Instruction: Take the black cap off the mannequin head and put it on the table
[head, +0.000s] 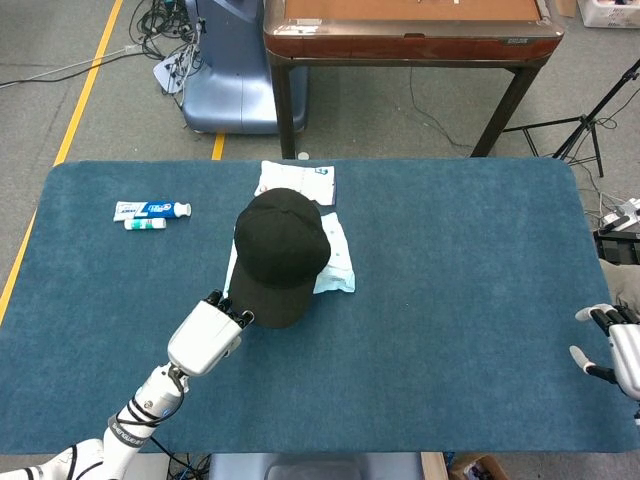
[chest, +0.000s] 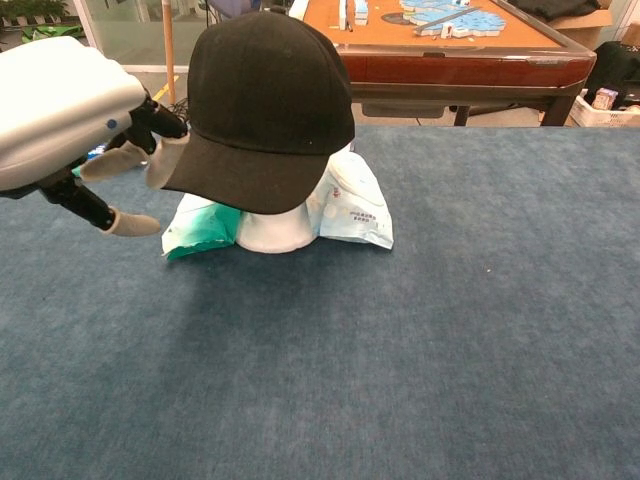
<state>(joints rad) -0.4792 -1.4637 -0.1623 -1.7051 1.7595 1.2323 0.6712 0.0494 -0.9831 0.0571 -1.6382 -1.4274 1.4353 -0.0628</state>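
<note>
Fingertips of the empty, spread left hand (chest: 75, 125) meet the cap (chest: 265, 100) brim; only the head view shows the open right hand (head: 620, 350).

Lit evenly and brightly from overhead in both views, with no glare showing. Casting only soft shadows: a faint one on the table (chest: 420, 340) under the cap (chest: 268, 95) brim and the left hand (chest: 75, 130). Staying sharp throughout; hand slightly overexposed, looming large in the chest view.
</note>
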